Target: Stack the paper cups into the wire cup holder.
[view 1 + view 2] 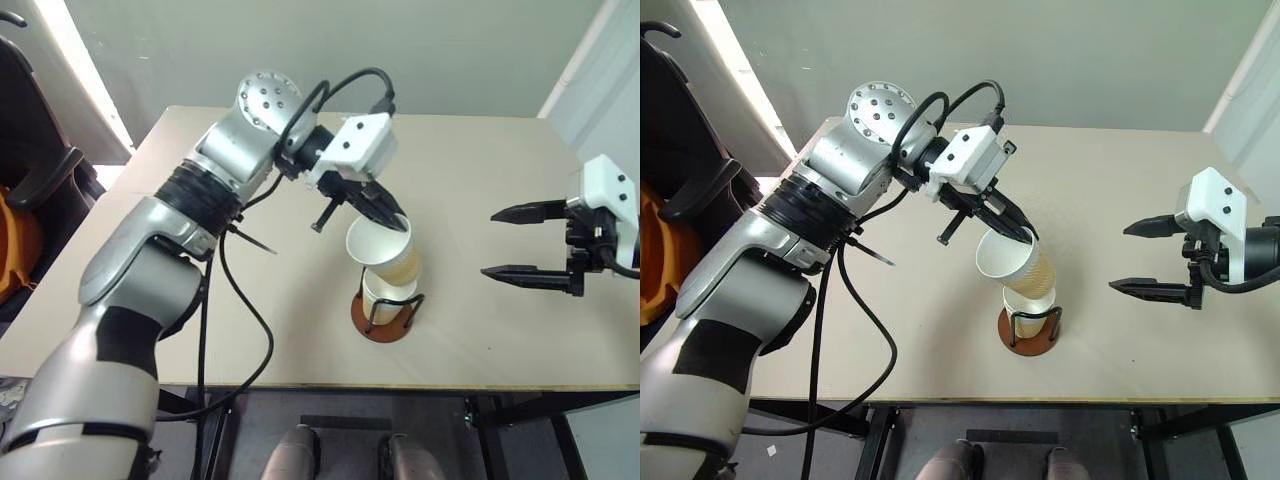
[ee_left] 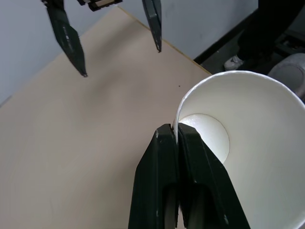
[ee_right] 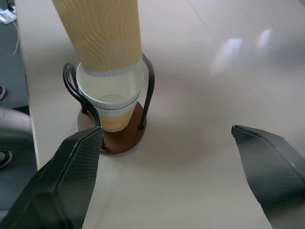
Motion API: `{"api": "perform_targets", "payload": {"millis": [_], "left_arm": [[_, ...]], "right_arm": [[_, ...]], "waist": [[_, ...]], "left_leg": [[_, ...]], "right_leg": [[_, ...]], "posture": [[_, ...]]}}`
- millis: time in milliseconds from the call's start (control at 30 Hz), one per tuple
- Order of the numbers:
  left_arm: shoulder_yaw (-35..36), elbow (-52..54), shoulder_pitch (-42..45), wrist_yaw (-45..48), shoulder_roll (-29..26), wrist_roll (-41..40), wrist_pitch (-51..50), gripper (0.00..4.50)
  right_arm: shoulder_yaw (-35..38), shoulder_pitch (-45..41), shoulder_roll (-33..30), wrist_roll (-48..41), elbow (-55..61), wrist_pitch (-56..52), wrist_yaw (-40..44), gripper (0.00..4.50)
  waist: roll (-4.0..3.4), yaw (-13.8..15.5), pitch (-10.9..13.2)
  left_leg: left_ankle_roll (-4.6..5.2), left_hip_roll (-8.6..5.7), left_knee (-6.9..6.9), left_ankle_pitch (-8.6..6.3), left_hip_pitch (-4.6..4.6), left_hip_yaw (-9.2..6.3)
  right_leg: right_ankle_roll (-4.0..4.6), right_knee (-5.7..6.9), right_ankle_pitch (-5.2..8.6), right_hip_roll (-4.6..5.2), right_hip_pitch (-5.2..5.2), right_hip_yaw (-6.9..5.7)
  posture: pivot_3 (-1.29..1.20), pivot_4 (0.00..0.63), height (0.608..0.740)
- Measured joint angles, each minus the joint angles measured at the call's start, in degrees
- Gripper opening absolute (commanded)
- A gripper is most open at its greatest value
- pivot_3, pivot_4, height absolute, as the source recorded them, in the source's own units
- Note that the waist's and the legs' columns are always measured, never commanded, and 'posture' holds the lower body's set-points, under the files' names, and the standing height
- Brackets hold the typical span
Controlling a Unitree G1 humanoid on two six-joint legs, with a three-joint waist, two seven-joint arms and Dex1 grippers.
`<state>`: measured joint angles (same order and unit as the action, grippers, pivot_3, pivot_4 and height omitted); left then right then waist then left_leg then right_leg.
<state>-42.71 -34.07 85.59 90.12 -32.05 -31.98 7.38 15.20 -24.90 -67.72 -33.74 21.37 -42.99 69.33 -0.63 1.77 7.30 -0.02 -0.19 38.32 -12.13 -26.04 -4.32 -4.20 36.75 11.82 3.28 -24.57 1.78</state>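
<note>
Left eye view: the left end effector (image 1: 392, 215) holds a paper cup (image 1: 385, 252) tilted over the wire cup holder (image 1: 387, 316) near the desk's (image 1: 480, 180) front edge.

Its two black fingers (image 2: 164, 176) are pinched shut on the cup's white rim, one inside and one outside. The cup's base sits just at the mouth of the nested cups (image 3: 112, 102) already standing between the holder's wire loops. The right end effector (image 1: 525, 242) hangs well apart to the right, fingers spread wide, holding nothing.
</note>
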Motion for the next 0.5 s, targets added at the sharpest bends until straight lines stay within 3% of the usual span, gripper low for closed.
{"api": "perform_targets", "payload": {"millis": [467,500], "left_arm": [[-3.54,-0.24,-0.01,0.02,0.50,1.76,3.09,0.07],[-3.54,-0.25,-0.01,0.03,0.78,1.93,3.09,0.24]], "right_arm": [[0.04,1.44,-0.03,-0.51,1.34,-0.04,-2.34,4.50],[0.04,1.45,-0.03,-0.65,1.35,-0.06,-2.38,4.50]], "waist": [[0.00,0.04,0.00],[0.00,0.04,0.00]], "left_leg": [[0.02,0.00,0.12,-0.02,0.01,0.00],[0.04,0.00,0.13,-0.02,0.01,0.00]], "right_leg": [[-0.05,0.02,0.02,0.00,0.06,0.00],[-0.05,0.02,0.02,0.00,0.06,0.00]], "posture": [[0.00,0.150,0.740],[0.00,0.150,0.740]]}}
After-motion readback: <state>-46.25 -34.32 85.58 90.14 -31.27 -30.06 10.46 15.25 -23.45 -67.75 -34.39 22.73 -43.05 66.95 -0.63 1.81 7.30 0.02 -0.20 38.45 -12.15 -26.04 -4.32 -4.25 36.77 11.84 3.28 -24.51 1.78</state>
